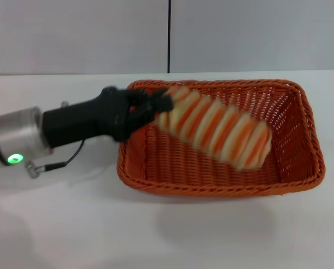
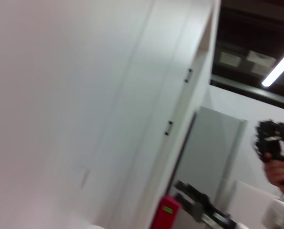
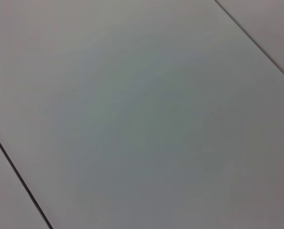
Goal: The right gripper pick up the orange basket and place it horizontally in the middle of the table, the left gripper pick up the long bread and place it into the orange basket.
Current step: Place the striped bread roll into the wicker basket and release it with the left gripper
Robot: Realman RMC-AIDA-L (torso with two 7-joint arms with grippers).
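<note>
The orange basket (image 1: 301, 162) lies lengthwise across the middle of the white table (image 1: 167, 230) in the head view. Over its inside hangs the long bread (image 1: 217, 126), cream with orange stripes, tilted down toward the right. My left gripper (image 1: 158, 106) reaches in from the left over the basket's left rim and is shut on the bread's left end. The right gripper is out of view. The left wrist view shows a wall, room beyond and some robot parts; the right wrist view shows only a plain grey panel.
A grey wall with a dark vertical seam (image 1: 169, 36) runs behind the table. White tabletop surrounds the basket in front and to the left, where my left arm (image 1: 21, 137) stretches across.
</note>
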